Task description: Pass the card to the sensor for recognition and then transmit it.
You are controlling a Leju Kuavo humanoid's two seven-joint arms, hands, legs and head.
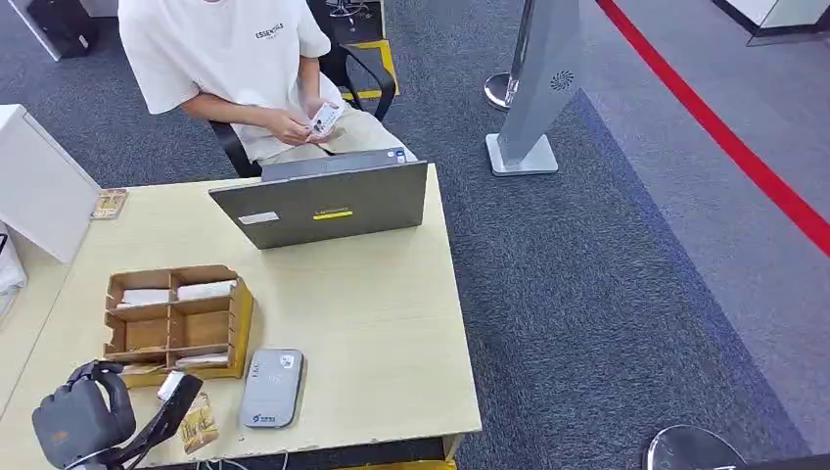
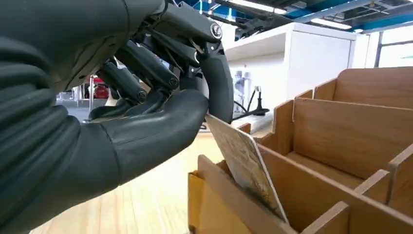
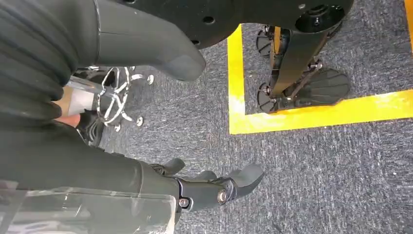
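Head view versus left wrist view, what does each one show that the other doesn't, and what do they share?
The head view alone has the laptop, the grey card reader and a seated person holding a small card. The left wrist view alone shows, close up, the thumb and a finger pinching a card that stands in a slot. Both show the left hand at the wooden box.

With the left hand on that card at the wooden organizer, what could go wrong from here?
1. The left hand pinches the card only at its top edge, so it might slip or twist.
2. The card's lower part sits tilted behind a divider of the wooden organizer; lifting could catch it there.
3. The sensor lies near the table edge; a nudge might shift it.
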